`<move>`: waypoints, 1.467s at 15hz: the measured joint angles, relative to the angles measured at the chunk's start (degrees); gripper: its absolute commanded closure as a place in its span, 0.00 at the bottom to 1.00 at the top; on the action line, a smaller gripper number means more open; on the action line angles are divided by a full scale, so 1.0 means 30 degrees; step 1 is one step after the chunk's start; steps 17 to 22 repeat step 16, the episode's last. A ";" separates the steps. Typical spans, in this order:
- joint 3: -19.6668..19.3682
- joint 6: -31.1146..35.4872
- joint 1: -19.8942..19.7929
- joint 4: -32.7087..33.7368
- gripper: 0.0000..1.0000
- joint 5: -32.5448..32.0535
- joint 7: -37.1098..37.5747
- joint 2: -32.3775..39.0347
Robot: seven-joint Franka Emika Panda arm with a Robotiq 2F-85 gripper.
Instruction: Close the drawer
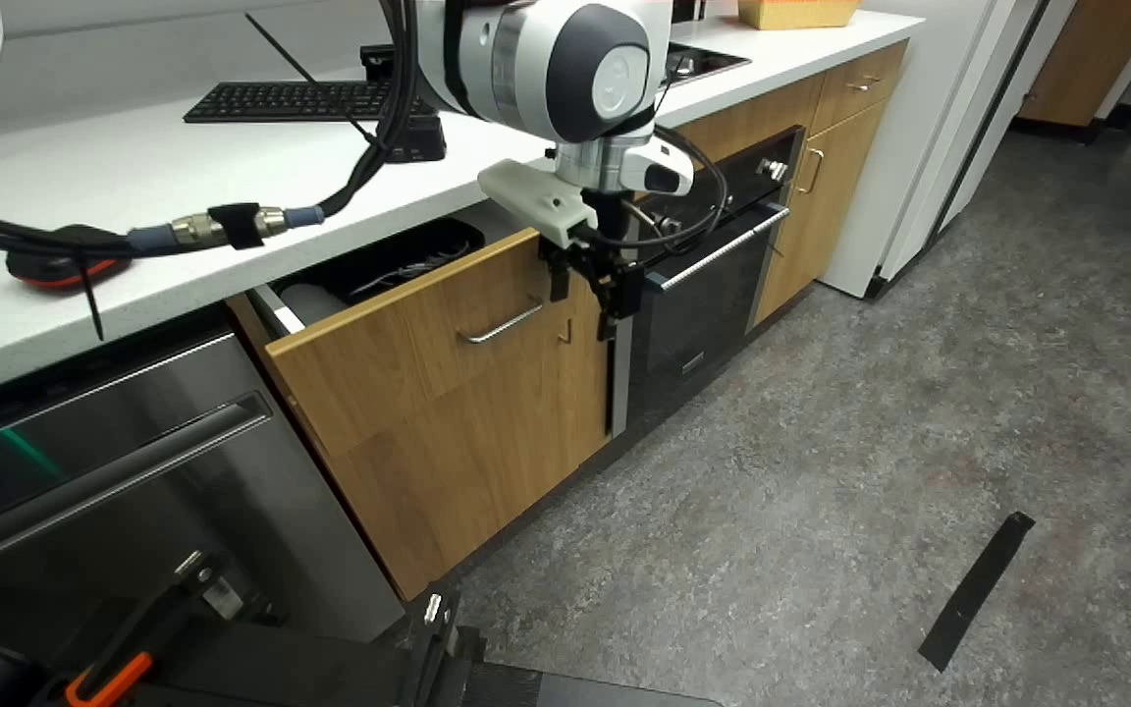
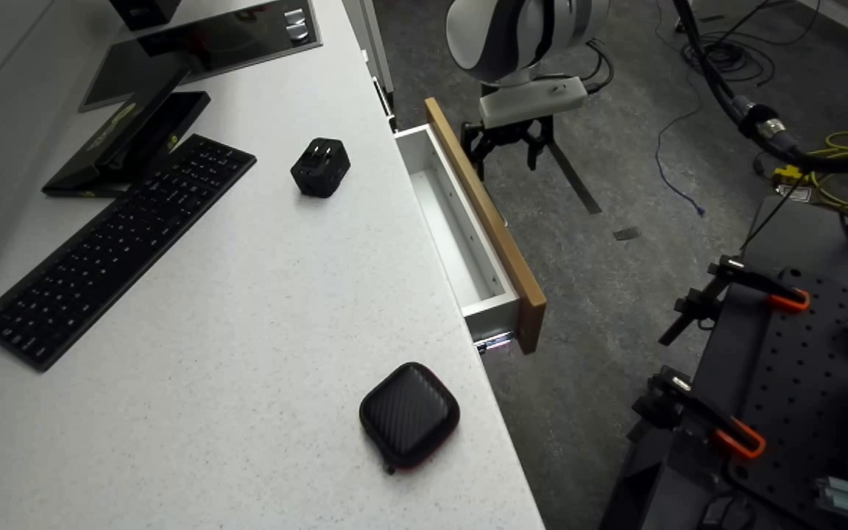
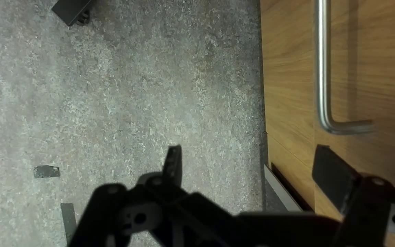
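The drawer stands partly open in both exterior views. Its oak front (image 1: pixel 389 368) sticks out past the counter and also shows edge-on (image 2: pixel 489 213). A slim silver bar handle (image 1: pixel 504 324) is on the front and also shows in the wrist view (image 3: pixel 322 68). White inner walls and a black tray (image 1: pixel 428 245) with thin items show inside. My gripper (image 1: pixel 585 309) is open and empty, pointing down outside the front, near its end toward the oven. In the wrist view the gripper (image 3: pixel 249 151) has one finger over the floor and one close to the oak front; contact cannot be told.
The white counter (image 2: pixel 284 294) runs above the drawer with a keyboard (image 2: pixel 115 250), black cube (image 2: pixel 321 168) and black case (image 2: pixel 409 414) on it. A dark oven (image 1: pixel 703 295) is beside the drawer. A steel dishwasher (image 1: pixel 163 471) is on its other side.
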 measured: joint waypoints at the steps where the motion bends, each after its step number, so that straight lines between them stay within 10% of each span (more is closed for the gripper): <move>1: -0.0018 0.0082 0.0025 0.0343 0.00 0.0017 0.0063 0.0384; 11: 0.2026 0.0622 0.0616 0.5367 0.00 0.1559 -0.0125 0.5128; 22: 0.2049 0.0590 0.0750 0.5708 0.00 0.1561 -0.0598 0.5354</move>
